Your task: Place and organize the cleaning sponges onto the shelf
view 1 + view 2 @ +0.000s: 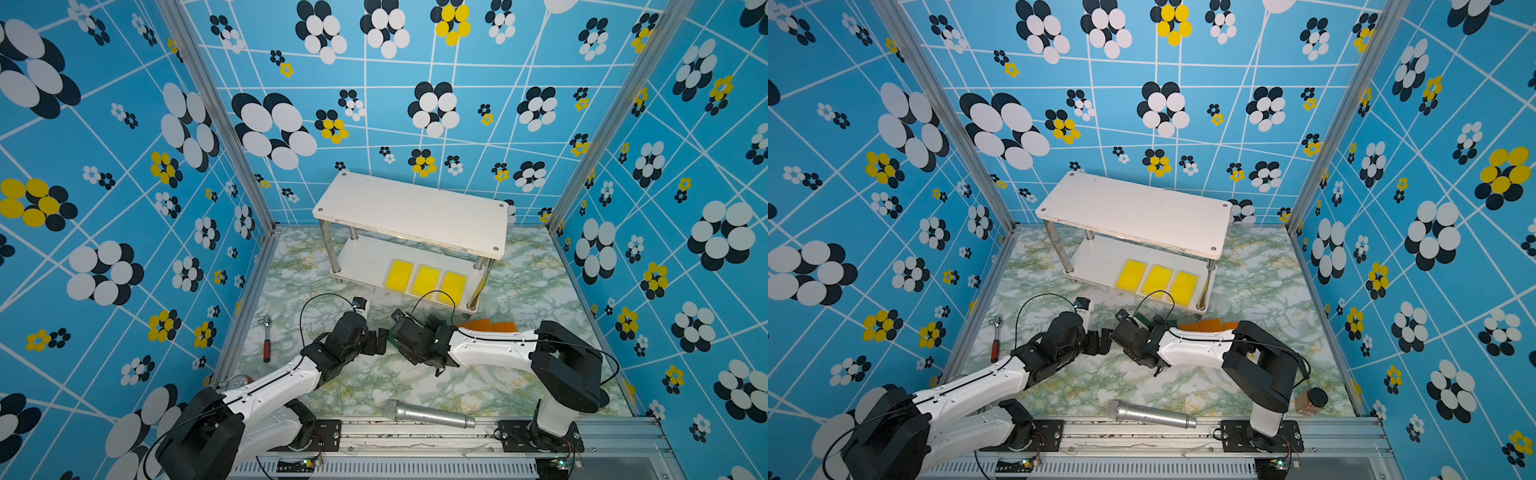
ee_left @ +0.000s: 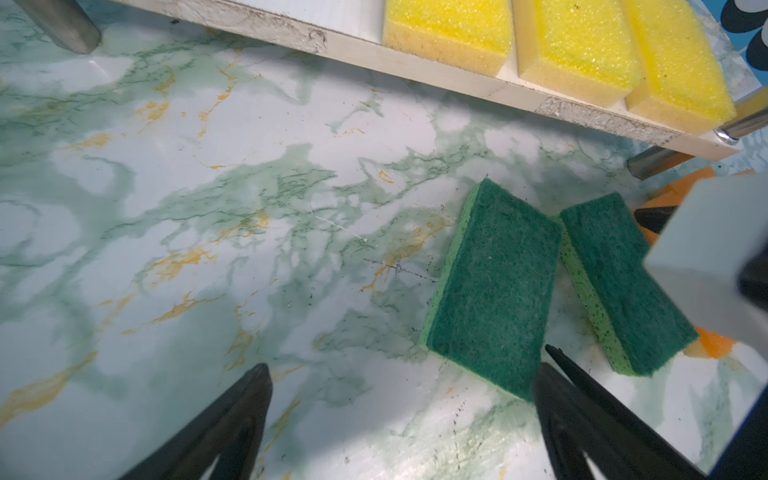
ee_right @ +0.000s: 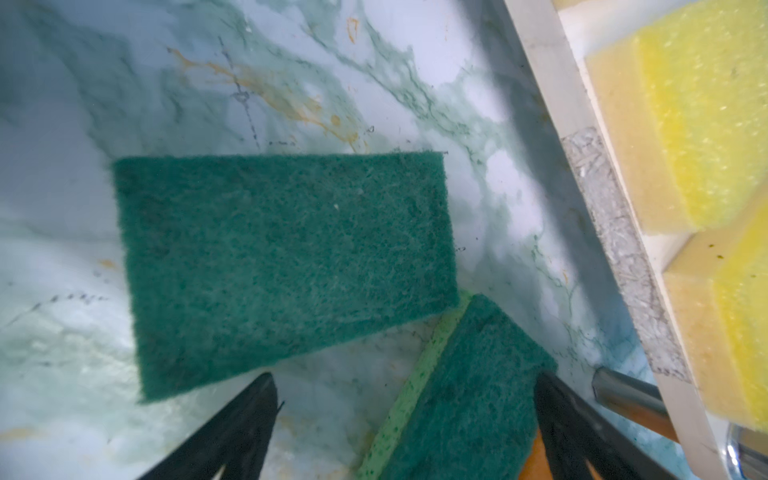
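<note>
Though mostly hidden in both top views, dark green sponges [image 2: 494, 291] show in wrist views; left gripper [image 2: 405, 357], right gripper [image 3: 404, 373] wide, empty

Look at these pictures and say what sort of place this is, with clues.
Probably a robot test booth, not a home: two robot arms bolted to a metal rail, blue flower-patterned walls, and a marble-look table holding a small shelf with yellow sponges.
</note>
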Controlling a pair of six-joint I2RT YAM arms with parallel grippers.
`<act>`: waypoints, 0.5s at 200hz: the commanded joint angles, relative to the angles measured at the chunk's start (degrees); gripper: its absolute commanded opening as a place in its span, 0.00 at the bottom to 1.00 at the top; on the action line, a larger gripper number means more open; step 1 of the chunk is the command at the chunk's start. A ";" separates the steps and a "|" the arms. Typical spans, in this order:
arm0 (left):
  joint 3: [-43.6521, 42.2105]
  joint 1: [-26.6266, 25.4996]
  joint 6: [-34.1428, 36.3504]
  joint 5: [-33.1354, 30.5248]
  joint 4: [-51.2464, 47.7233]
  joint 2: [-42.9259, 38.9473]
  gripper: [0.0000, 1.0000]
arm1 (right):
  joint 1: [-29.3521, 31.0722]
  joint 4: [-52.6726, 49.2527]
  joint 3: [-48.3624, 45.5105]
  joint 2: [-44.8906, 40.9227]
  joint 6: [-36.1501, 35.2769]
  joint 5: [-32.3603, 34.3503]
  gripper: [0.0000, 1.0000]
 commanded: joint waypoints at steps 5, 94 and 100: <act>-0.88 0.10 3.60 5.31 4.38 0.17 0.99 | -1.15 1.21 -4.86 -9.37 -0.37 -3.60 0.99; 5.91 -1.20 15.13 16.97 2.45 9.09 0.99 | -10.48 -6.39 -15.66 -38.61 0.94 -5.98 0.99; 6.27 -1.51 15.76 17.33 2.36 9.89 0.99 | -11.12 -6.29 -16.45 -40.11 1.31 -6.22 0.99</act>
